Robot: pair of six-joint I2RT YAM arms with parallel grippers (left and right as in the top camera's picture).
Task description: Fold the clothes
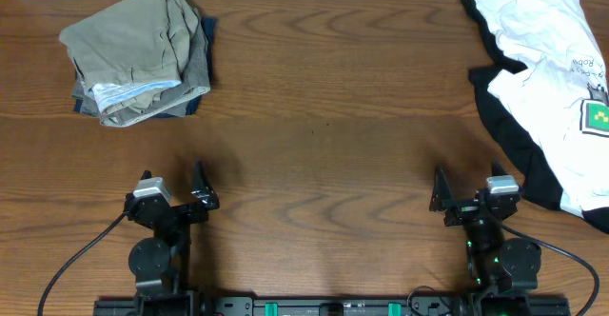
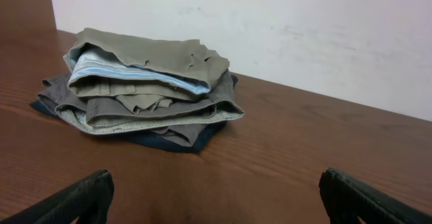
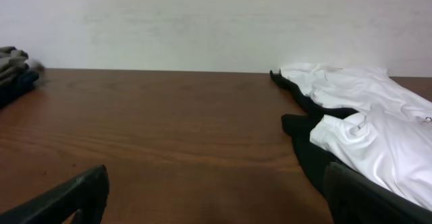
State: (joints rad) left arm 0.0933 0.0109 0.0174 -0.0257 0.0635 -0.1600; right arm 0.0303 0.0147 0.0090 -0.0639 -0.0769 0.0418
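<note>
A folded stack of clothes [image 1: 138, 54] lies at the far left of the table, khaki-green shorts [image 2: 155, 55] on top of grey and navy pieces. At the far right a crumpled white T-shirt [image 1: 547, 59] with a small green print lies unfolded over a black garment [image 1: 519, 140]. My left gripper [image 1: 173, 181] stands open near the front edge, well short of the stack, with nothing between its fingers [image 2: 88, 193]. Beside the front edge on the other side, my right gripper [image 1: 468, 187] is also open and empty. The black garment [image 3: 314, 153] lies just beyond its right finger.
The brown wooden table [image 1: 324, 116] stretches between the two heaps. A pale wall [image 3: 216, 21] runs along the table's far edge. Cables trail from both grippers at the front edge.
</note>
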